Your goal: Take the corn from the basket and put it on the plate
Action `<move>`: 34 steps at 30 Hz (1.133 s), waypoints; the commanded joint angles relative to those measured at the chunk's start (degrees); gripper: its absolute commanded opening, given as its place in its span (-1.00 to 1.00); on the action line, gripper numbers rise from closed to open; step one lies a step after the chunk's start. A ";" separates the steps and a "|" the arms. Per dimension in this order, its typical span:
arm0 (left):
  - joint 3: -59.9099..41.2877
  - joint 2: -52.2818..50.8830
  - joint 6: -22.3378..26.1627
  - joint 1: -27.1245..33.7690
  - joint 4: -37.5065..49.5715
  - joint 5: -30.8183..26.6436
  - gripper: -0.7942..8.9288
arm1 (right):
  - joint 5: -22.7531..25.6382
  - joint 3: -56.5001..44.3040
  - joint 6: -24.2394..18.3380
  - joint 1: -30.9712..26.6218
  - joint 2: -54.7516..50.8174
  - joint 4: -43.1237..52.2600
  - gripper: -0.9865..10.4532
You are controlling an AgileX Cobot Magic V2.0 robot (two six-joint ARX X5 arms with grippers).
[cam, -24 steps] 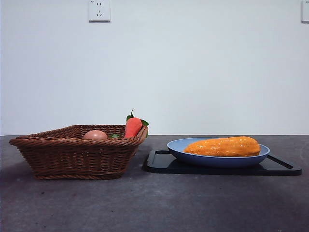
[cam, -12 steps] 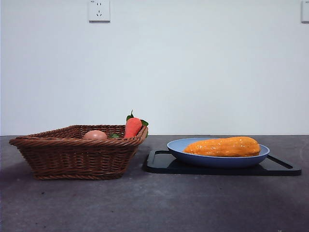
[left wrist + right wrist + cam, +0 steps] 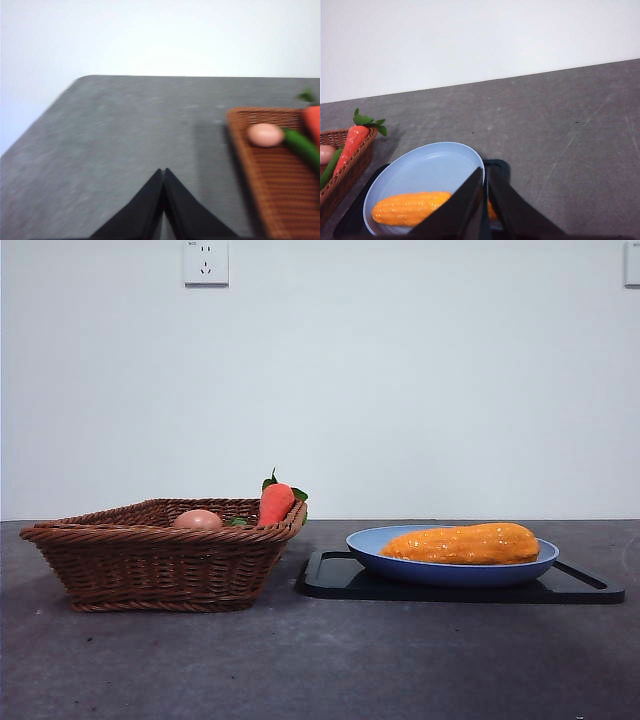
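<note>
The orange-yellow corn (image 3: 461,543) lies lengthwise on the blue plate (image 3: 372,548), also visible in the right wrist view as corn (image 3: 410,208) on the plate (image 3: 430,167). The brown wicker basket (image 3: 160,566) stands to the left of the plate. My right gripper (image 3: 484,172) hangs shut short of the plate, holding nothing. My left gripper (image 3: 163,172) is shut over bare table beside the basket (image 3: 270,175), apart from it. Neither arm appears in the front view.
A red-orange carrot (image 3: 274,502) with green leaves and a pinkish egg (image 3: 198,520) rest in the basket; a green pod (image 3: 302,146) lies beside the egg. A black tray (image 3: 335,580) sits under the plate. A wall socket (image 3: 205,262) is behind.
</note>
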 commanded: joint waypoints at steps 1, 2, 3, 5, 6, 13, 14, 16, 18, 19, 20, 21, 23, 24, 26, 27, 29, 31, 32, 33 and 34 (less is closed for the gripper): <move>-4.42 -3.69 0.37 2.86 3.19 -0.09 -0.83 | 0.07 0.48 0.59 -0.04 0.07 0.72 -0.82; -5.99 -5.11 -0.22 3.63 3.87 -0.09 -0.83 | 0.07 0.48 0.59 -0.04 0.07 0.72 -0.82; -7.13 -6.32 -0.68 4.09 3.91 -0.09 -0.83 | 0.07 0.48 0.59 -0.04 0.07 0.72 -0.82; -9.29 -8.48 -1.29 4.70 3.91 -0.09 -0.83 | 0.07 0.48 0.59 -0.04 0.07 0.72 -0.82; -10.08 -9.25 -1.27 4.85 3.87 -0.11 -0.83 | 0.07 0.48 0.59 -0.04 0.07 0.72 -0.82; -15.58 -10.67 -1.90 5.49 3.93 -0.24 -0.83 | 0.07 0.48 0.59 -0.04 0.07 0.77 -0.82; -16.15 -10.67 -1.95 5.49 3.93 -0.24 -0.83 | 0.07 0.48 0.59 -0.04 0.07 0.74 -0.82; -17.03 -10.62 -2.32 5.51 4.26 -0.15 -0.83 | 0.07 0.48 0.59 -0.04 0.07 0.77 -0.82; -17.07 -10.67 -2.32 5.55 4.59 -0.15 -0.83 | 0.07 0.48 0.57 -0.04 0.07 0.90 -0.82; -17.07 -10.67 -2.29 5.55 4.59 -0.15 -0.83 | 0.07 0.48 0.57 -0.04 0.07 0.90 -0.82; -17.07 -10.67 -2.19 5.55 4.57 -0.17 -0.83 | 0.07 0.48 0.59 -0.04 0.07 0.90 -0.82; -17.07 -10.67 -2.19 5.55 4.57 -0.15 -0.83 | 0.07 0.48 0.59 -0.04 0.07 0.90 -0.82; -17.07 -10.62 -2.54 5.53 4.63 -0.13 -0.83 | 0.07 0.48 0.57 -0.04 0.07 0.92 -0.82; -17.07 -10.64 -2.54 5.53 4.63 -0.13 -0.83 | 0.07 0.48 0.57 -0.04 0.07 0.90 -0.82; -17.07 -10.64 -2.56 5.53 4.63 -0.13 -0.83 | 0.07 0.48 0.57 -0.04 0.07 0.90 -0.82; -17.07 -10.64 -2.56 5.53 4.63 -0.13 -0.83 | 0.07 0.48 0.57 -0.04 0.07 0.90 -0.82; -17.07 -10.64 -2.54 5.53 4.63 -0.13 -0.83 | 0.07 0.48 0.57 -0.04 0.07 0.90 -0.82; -17.07 -10.64 -2.56 5.53 4.63 -0.13 -0.83 | 0.07 0.48 0.59 -0.04 0.07 0.90 -0.82; -17.07 -10.64 -2.56 5.53 4.63 -0.13 -0.83 | 0.07 0.48 0.59 -0.04 0.07 0.90 -0.82; -17.07 -10.64 -2.56 5.53 4.63 -0.13 -0.83 | 0.07 0.48 0.57 -0.04 0.07 0.90 -0.82; -17.07 -10.64 -2.54 5.53 4.63 -0.13 -0.83 | 0.07 0.48 0.57 -0.04 0.07 0.90 -0.82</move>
